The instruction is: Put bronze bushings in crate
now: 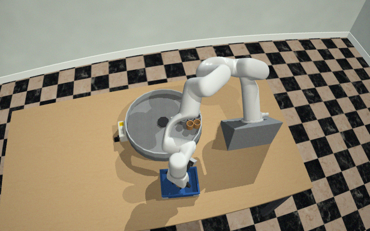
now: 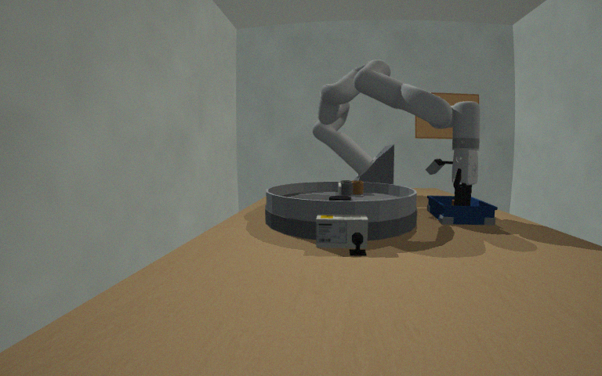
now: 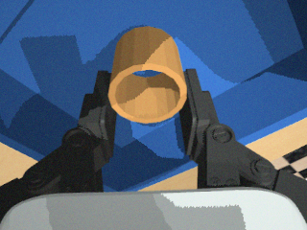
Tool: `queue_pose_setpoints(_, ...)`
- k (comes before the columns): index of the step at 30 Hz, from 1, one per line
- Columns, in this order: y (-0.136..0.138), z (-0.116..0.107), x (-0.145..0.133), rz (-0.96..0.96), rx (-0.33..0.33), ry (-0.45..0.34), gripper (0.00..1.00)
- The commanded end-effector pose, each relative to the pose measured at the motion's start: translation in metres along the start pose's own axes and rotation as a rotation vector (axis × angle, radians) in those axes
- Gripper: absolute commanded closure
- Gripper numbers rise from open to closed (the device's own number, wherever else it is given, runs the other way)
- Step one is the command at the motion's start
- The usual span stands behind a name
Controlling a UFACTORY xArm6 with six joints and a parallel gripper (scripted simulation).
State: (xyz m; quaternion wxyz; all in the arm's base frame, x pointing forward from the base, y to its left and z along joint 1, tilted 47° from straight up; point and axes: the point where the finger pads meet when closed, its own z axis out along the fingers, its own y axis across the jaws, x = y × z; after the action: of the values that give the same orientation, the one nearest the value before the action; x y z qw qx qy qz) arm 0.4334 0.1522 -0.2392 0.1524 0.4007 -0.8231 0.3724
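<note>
My gripper (image 3: 147, 88) is shut on a bronze bushing (image 3: 148, 77), a short orange-brown tube, and holds it low inside the blue crate (image 1: 175, 185). In the exterior view the fingers (image 2: 462, 197) reach down into the crate (image 2: 462, 210). The grey turning table (image 1: 162, 123) carries two bronze bushings (image 1: 193, 124) near its right rim, with grey bushings (image 1: 186, 120) just behind them, partly hidden by my arm. A dark hub (image 1: 163, 121) sits at the table's middle.
A white control box (image 1: 122, 130) with a black knob stands at the turning table's left side. My arm's grey base block (image 1: 249, 132) stands to the right of the table. The tabletop's front edge runs just past the crate.
</note>
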Motion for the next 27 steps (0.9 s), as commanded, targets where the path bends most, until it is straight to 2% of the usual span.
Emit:
queue_pose_setpoints(1,-0.0008,-0.0019,-0.0013,0.001,0.001,-0.004,1.0)
queue_pose_setpoints(27,-0.0008,0.0014,-0.0014,0.001,0.001,-0.004,1.0)
